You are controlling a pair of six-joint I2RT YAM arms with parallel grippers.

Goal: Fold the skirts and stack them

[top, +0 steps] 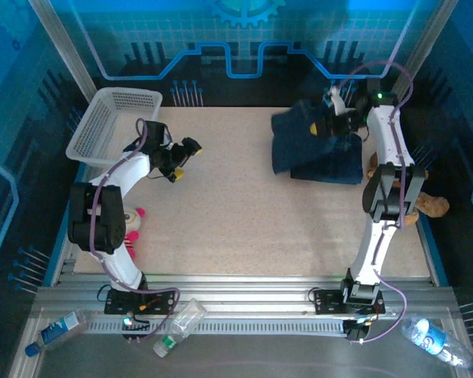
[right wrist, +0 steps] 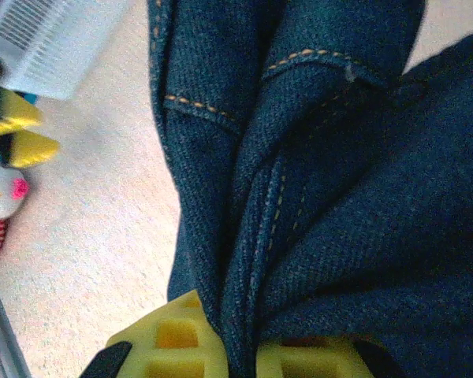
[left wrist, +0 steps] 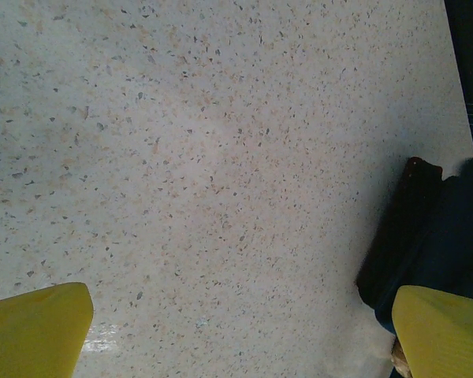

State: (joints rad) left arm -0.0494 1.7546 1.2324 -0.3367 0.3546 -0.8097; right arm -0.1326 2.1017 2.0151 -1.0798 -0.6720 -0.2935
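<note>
The right gripper [right wrist: 236, 353] is closed on a fold of one denim skirt [right wrist: 323, 197], which has orange stitching; this is at the upper right of the top view, where the skirt is held up in the air over another dark blue one that lies folded on the table [top: 236, 228]. The left gripper [left wrist: 240, 323] is open over bare table, left of the centre, with its yellow fingers [left wrist: 31, 331] wide apart. The label on the bottle [top: 61, 329] at the lower left is too small to read.
</note>
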